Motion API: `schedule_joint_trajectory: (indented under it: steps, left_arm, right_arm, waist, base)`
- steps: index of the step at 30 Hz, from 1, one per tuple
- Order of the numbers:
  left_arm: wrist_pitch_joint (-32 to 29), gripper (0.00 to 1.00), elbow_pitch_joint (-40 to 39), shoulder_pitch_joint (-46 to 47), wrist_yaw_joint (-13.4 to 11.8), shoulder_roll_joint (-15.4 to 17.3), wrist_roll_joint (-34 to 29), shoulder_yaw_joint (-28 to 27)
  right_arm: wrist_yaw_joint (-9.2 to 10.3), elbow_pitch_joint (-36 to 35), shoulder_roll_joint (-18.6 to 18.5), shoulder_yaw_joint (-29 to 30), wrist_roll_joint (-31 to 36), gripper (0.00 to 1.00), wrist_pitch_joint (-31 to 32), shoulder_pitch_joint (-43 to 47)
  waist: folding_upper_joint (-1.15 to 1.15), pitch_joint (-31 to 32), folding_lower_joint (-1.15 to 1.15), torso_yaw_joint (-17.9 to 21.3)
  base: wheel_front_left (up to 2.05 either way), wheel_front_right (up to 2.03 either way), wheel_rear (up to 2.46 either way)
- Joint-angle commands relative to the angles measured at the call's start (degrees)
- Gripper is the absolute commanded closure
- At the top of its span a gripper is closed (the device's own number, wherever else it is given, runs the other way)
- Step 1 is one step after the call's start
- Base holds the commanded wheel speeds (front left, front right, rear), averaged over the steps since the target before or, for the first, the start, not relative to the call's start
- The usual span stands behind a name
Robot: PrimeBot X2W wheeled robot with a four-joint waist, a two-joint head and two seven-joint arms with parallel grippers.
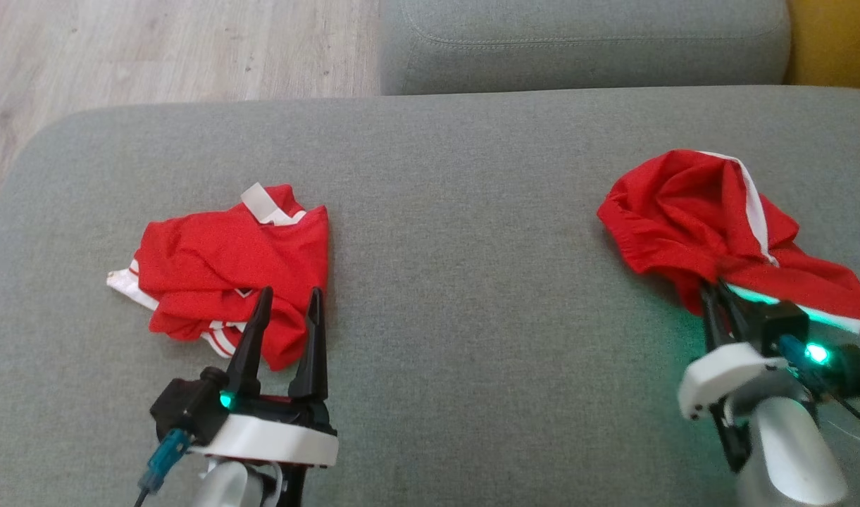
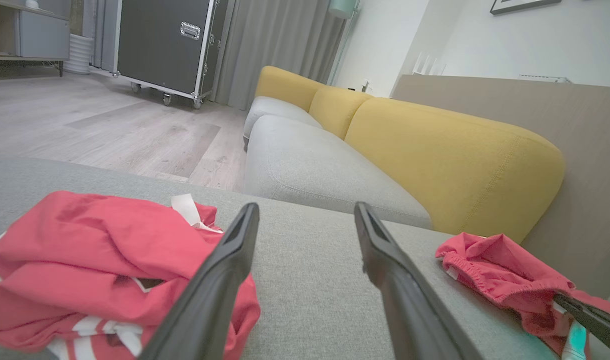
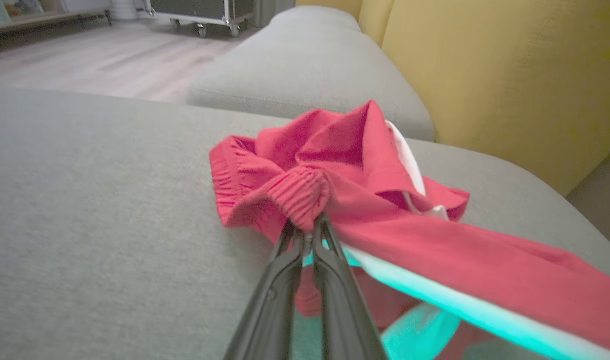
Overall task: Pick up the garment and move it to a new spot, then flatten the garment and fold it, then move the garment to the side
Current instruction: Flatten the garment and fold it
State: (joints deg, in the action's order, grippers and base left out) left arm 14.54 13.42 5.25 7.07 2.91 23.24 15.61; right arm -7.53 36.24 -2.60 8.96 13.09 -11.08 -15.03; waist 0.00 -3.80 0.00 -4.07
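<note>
A crumpled red garment with a white stripe and elastic waistband (image 1: 704,211) lies at the right of the grey seat cushion (image 1: 472,176). My right gripper (image 1: 715,285) is shut on its waistband, seen close up in the right wrist view (image 3: 305,227), with the cloth (image 3: 334,150) bunched beyond the fingertips and draped to the right. A second red garment with white trim (image 1: 232,260) sits bundled at the left. My left gripper (image 1: 291,292) stands open at its near right edge, holding nothing (image 2: 305,207); its left finger overlaps the bundle (image 2: 100,250).
Behind lies another grey cushion (image 1: 584,42), with yellow backrests (image 2: 434,150) along the right side. Wooden floor (image 1: 155,49) lies beyond the cushion's far left edge, with a black wheeled case (image 2: 160,45) standing on it. The cushion's middle is bare fabric.
</note>
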Motion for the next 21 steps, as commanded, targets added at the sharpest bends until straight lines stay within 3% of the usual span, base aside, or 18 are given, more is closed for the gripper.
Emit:
schedule_joint_trajectory:
  steps: [1, 12, 21]
  left_arm:
    - [0.46, 0.00, -1.74, 2.27, -0.16, -0.03, 0.36, -1.39]
    - [0.46, 0.00, -1.56, 2.62, -0.37, -0.03, 0.77, -0.66]
    - [0.46, 0.00, -1.70, 3.01, -0.75, -0.03, 1.40, 0.25]
  right_arm:
    - [0.04, -1.94, -0.28, -4.13, -3.09, 1.00, -1.69, -3.18]
    - [0.04, -4.93, -0.28, -23.69, -16.62, 1.00, -1.43, -8.09]
    - [0.04, -0.30, -0.28, -39.10, -25.54, 1.00, 3.22, -12.65]
  waist:
    - [0.00, 0.18, 0.00, -0.07]
    - [0.00, -0.01, 0.00, -2.47]
    - [0.00, -0.91, 0.00, -6.68]
  base:
    - [0.00, 0.00, 0.00]
    - [0.00, 0.00, 0.00]
    - [0.00, 0.00, 0.00]
